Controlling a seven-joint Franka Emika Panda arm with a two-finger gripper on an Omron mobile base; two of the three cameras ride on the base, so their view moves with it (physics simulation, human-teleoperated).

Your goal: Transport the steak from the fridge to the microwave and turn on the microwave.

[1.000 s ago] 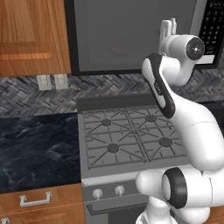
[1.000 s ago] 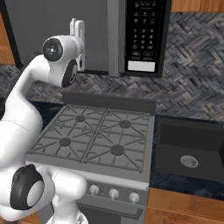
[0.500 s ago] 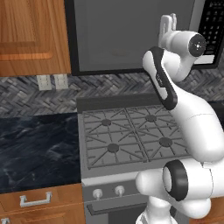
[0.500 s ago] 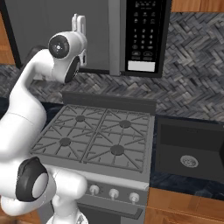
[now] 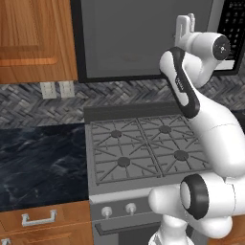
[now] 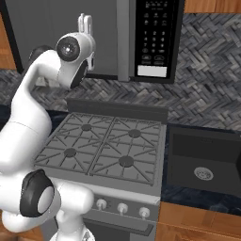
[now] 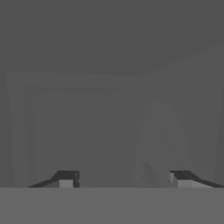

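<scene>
The microwave [image 5: 143, 38] [image 6: 61, 19] hangs over the stove with its large grey door shut. Its bar handle [image 6: 123, 40] and black keypad [image 6: 155, 37] [image 5: 234, 26] lie to the right. My gripper [image 5: 184, 24] [image 6: 84, 22] [image 7: 122, 178] is raised close in front of the door with its fingertips [image 7: 66, 178] wide apart. It is open with nothing between them. In the hand view the grey cavity shows dimly, with a faint pale oval and a pinkish patch [image 7: 146, 171] low in it. I cannot tell whether that patch is the steak. The fridge is out of view.
Below the microwave is a gas stove [image 5: 143, 148] [image 6: 108, 146] with grates and front knobs. A dark marble counter [image 5: 43, 162] and a wooden cabinet [image 5: 33, 38] lie to the left. A black sink [image 6: 207, 160] is on the right.
The wrist has swung to the right toward the keypad side, and the hand has risen slightly in front of the door. Nothing else has moved.
</scene>
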